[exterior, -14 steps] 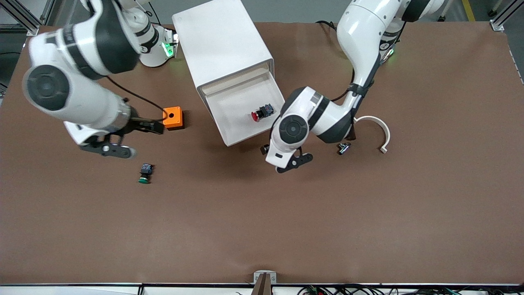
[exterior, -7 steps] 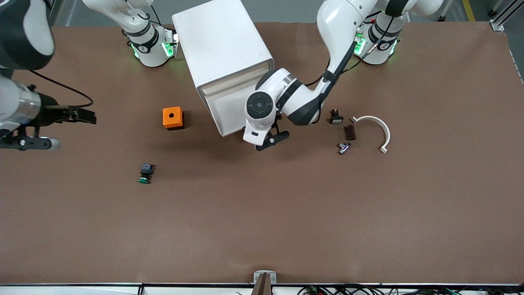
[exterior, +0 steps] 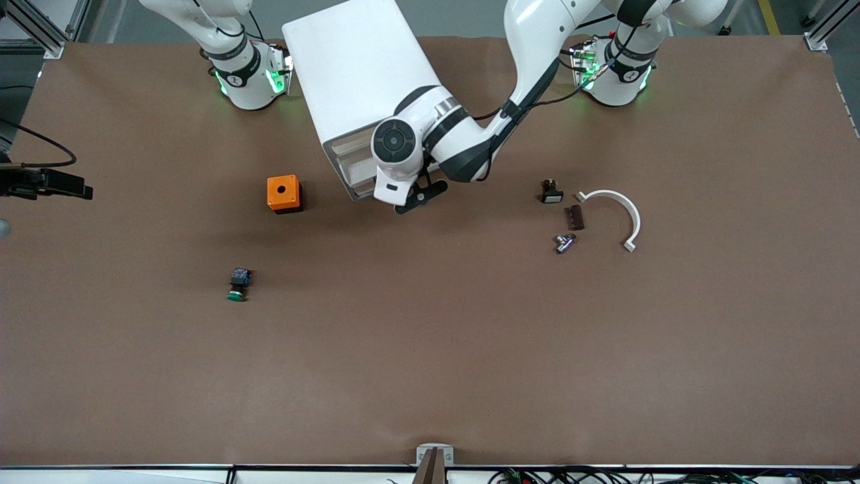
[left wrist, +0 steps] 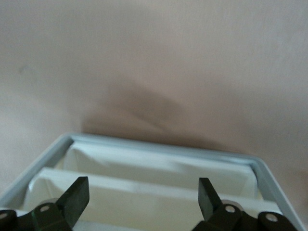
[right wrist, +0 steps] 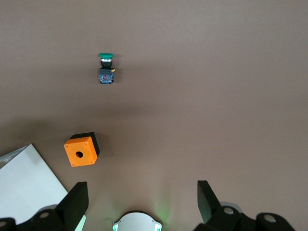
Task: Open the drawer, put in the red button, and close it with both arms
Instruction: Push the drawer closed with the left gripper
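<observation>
The white cabinet [exterior: 356,60] stands between the two arm bases. Its drawer [exterior: 356,185] sticks out only a little, and its rim also shows in the left wrist view [left wrist: 163,150]. The red button is hidden. My left gripper [exterior: 416,196] is at the drawer's front, open and empty; it also shows in the left wrist view [left wrist: 143,193], with its fingers over the drawer's edge. My right gripper [exterior: 64,187] is at the right arm's end of the table. It is open and empty in the right wrist view [right wrist: 142,198], high above the table.
An orange box with a hole [exterior: 283,193] stands beside the cabinet, and a green-capped button [exterior: 238,284] lies nearer the camera. Toward the left arm's end lie a black button with a white face [exterior: 551,193], a brown piece [exterior: 574,217], a metal part [exterior: 564,242] and a white curved piece [exterior: 624,200].
My left gripper has moved toward the cabinet and the drawer has slid in, taking the red button out of sight. My right arm has swung away toward its end of the table.
</observation>
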Robot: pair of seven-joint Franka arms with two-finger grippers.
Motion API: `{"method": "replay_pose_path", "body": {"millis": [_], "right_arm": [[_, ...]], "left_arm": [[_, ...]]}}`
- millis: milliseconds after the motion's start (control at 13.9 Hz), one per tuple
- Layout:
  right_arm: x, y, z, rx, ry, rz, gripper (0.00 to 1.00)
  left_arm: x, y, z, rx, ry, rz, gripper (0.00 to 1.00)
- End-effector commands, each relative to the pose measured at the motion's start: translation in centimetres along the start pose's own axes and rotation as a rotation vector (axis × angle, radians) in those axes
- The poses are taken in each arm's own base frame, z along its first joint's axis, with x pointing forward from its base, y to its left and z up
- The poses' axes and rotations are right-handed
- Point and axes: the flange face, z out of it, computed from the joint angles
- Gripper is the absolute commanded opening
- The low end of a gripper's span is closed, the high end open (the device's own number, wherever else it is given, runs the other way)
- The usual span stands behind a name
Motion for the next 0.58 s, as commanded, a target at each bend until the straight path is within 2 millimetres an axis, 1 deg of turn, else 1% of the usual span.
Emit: {"method": "replay_pose_path", "body": {"millis": [0,144,360,432,504], "right_arm": [[-0.9,-0.4,-2.8,-0.030,0.027,0.028,1.00],[-1.4,-0.4,-3.8,-0.027,0.031,0.029,1.00],[-1.5,-1.0,-3.9,-0.020,0.032,0.023,1.00],[-1.7,-1.1,-4.1,-0.011,0.036,0.025,1.00],[-1.8,-1.7,-4.0,-0.011,0.019,0.015,1.00]], "left_arm": [[-2.6,-0.3,0.0,0.001,-0.020,-0.034,1.00],[-4.2,-0.2,0.5,0.009,-0.024,-0.043,1.00],[-6.0,-0.2,1.2,0.020,-0.020,-0.054,1.00],[-6.0,-0.2,1.3,0.024,-0.020,-0.057,1.00],[-5.6,-0.2,1.1,0.020,-0.021,-0.063,1.00]]}}
